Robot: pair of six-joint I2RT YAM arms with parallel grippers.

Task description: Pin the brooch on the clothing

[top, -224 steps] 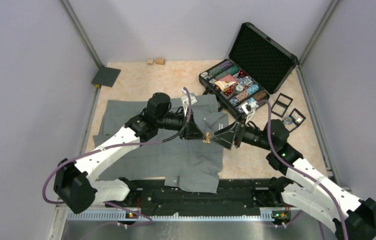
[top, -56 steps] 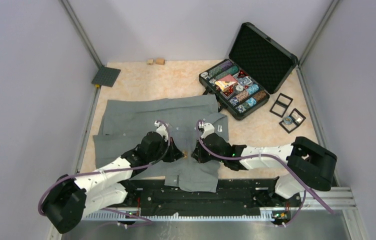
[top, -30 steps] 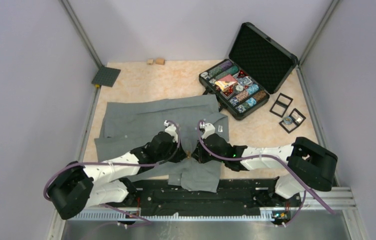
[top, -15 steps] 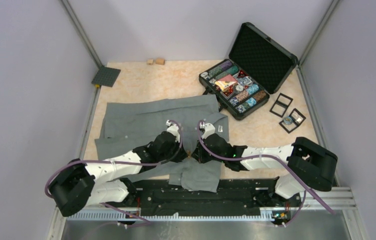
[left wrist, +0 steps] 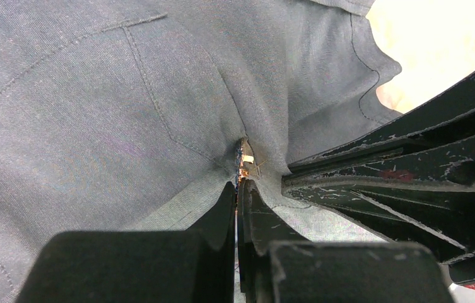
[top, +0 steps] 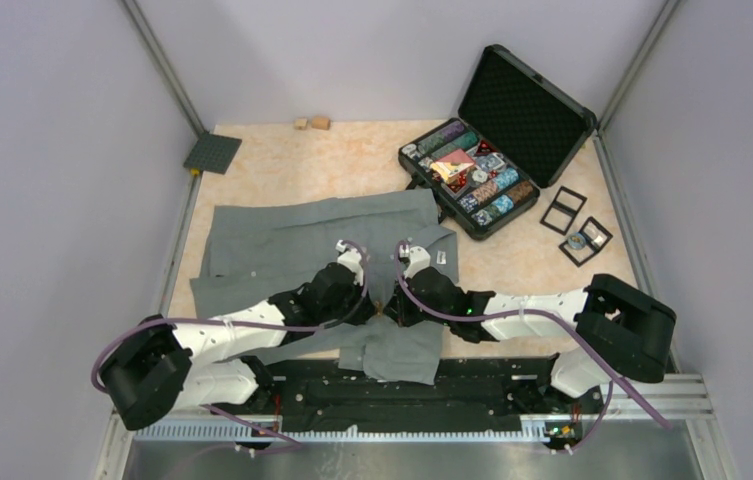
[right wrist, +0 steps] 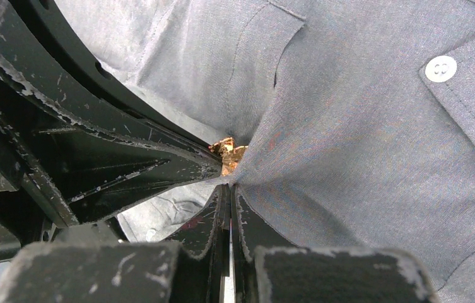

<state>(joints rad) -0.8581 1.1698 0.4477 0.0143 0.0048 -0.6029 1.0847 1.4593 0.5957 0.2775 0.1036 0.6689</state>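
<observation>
Both tools meet low over the front of the large grey short-sleeved button-up shirt (top: 282,240), which lies spread on the left half of the pale marbled tabletop (top: 352,160) and hangs a little over the near edge. The left tool (left wrist: 238,187) has its fingers pressed together. Just at its tips sits the small gold-coloured metal brooch (right wrist: 228,155), so I judge that this tool is pinching the brooch, though the contact itself is hidden. The right tool (right wrist: 228,188) is also pressed together, and it pinches a fold of the shirt. The cloth is drawn toward its tips in tight creases, beside a stitched pocket seam and below a pale round button (right wrist: 441,68). From above, the brooch lies between the two tools, close to the near edge and about in the middle of its length.

As for the progress, the brooch is brought to the cloth and is pushed into the gathered fold, so the placing seems done. Whether the pin has gone through the fabric cannot be seen, because the fold and the fingers cover it. What is left, in my judgement, is to pass the pin through, close the clasp, and then let go of both the brooch and the shirt.
</observation>
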